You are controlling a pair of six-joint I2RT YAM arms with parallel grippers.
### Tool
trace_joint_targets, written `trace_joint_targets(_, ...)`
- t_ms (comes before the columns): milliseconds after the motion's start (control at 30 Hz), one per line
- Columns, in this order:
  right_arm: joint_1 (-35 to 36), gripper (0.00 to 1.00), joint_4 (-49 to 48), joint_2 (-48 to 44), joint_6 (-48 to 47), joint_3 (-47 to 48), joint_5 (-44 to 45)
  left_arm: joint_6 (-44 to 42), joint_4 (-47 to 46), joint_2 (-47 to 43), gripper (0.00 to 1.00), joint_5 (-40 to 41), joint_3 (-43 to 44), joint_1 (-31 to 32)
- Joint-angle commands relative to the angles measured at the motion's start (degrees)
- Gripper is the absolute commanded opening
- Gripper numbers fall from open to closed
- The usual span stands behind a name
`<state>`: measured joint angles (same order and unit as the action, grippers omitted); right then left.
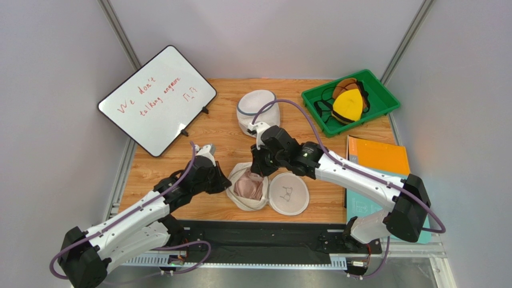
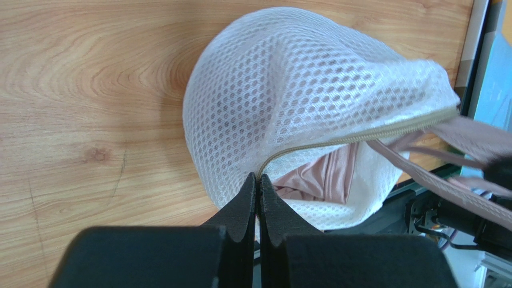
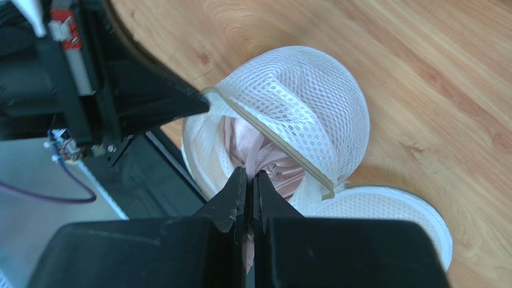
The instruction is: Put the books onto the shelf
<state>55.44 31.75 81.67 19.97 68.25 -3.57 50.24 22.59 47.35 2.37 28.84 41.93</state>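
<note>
Wooden counter (image 1: 228, 132) between grey walls (image 1: 60, 60); left hand (image 2: 258, 178) pinched on mesh bag (image 2: 312, 84) rim; right hand (image 3: 251, 174) clamped on pink garment (image 3: 240, 144) inside.

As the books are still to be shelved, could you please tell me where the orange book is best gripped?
The orange book lies flat, leaving nothing to pinch from above, and the right arm crosses its near edge. Probably best: its left edge, approached from the table's middle, one finger above and one below.
</note>
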Motion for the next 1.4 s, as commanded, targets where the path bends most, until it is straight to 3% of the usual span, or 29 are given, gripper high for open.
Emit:
trace_joint_targets(0, 0.98, 0.00, 2.79, -4.76, -2.30, 1.36, -5.91, 1.79, 0.35, -0.68, 0.00, 2.11, 2.89, -0.45)
trace_joint_targets(400, 2.92, 0.00, -0.97, -7.40, -4.41, -1.80, -25.23, 1.09, -0.18, 1.77, 0.00, 2.55, 7.90, -1.41)
trace_joint_targets(633, 3.18, 0.00, -2.66, -9.86, -3.53, -1.28, -27.54, 0.74, -0.09, 5.73, 0.00, 1.85, 8.52, -1.68)
trace_joint_targets(867, 3.18, 0.00, -1.43, -15.04, -3.79, 0.92, -21.22, 1.70, -1.76, 6.44, 0.00, 0.62, 5.62, -1.85)
trace_joint_targets(1100, 2.66, 0.00, -0.11, -15.58, -3.44, 6.01, -3.57, 2.23, -3.51, 6.53, 0.00, -0.61, 2.89, -1.77)
trace_joint_targets(1367, 0.55, 0.00, 1.64, -12.85, -4.41, 13.04, -0.12, 1.62, -3.25, 5.03, 0.00, -0.53, 2.10, -1.77)
